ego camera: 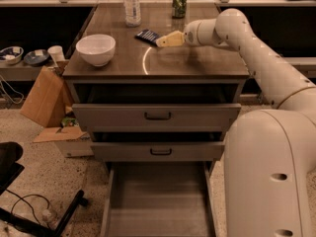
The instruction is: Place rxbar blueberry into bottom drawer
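Observation:
The rxbar blueberry (pixel 147 35), a small flat dark bar, lies on the wooden cabinet top (pixel 197 63) behind the middle. My gripper (pixel 162 41), with pale yellowish fingers, reaches in from the right just above the top, its tip right beside the bar's right end. The bottom drawer (pixel 158 201), a wide shallow grey tray, is pulled out below the two upper drawers and holds nothing.
A white bowl (pixel 96 49) sits on the left of the top. A clear bottle (pixel 131 4) and a green can (pixel 179 1) stand at the back. A cardboard box (pixel 47 100) and a chair base (pixel 29 201) are on the floor to the left.

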Action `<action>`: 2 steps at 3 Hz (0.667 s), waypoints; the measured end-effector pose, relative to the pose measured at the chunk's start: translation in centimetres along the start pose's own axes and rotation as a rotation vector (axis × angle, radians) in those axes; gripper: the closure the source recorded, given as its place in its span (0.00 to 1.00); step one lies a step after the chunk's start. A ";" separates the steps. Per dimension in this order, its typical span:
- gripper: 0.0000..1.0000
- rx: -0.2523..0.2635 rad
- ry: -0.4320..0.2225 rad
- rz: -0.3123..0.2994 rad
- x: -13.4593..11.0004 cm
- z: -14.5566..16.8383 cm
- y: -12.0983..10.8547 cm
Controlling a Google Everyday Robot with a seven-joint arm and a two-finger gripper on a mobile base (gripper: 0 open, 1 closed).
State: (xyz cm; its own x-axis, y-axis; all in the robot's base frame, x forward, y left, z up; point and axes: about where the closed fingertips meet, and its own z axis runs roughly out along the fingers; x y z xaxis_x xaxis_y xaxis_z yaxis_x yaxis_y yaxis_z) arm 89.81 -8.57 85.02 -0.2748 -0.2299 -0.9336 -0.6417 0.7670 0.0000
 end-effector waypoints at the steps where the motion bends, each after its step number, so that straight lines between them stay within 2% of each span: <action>1: 0.00 -0.019 -0.014 -0.009 -0.1 1.2 0.6; 2: 0.00 -0.052 -0.019 -0.020 -0.2 2.4 1.4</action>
State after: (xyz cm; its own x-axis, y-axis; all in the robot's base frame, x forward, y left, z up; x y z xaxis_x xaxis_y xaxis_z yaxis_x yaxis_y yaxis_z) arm 90.67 -6.00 84.33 -0.2485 -0.2329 -0.9402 -0.6836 0.7299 -0.0001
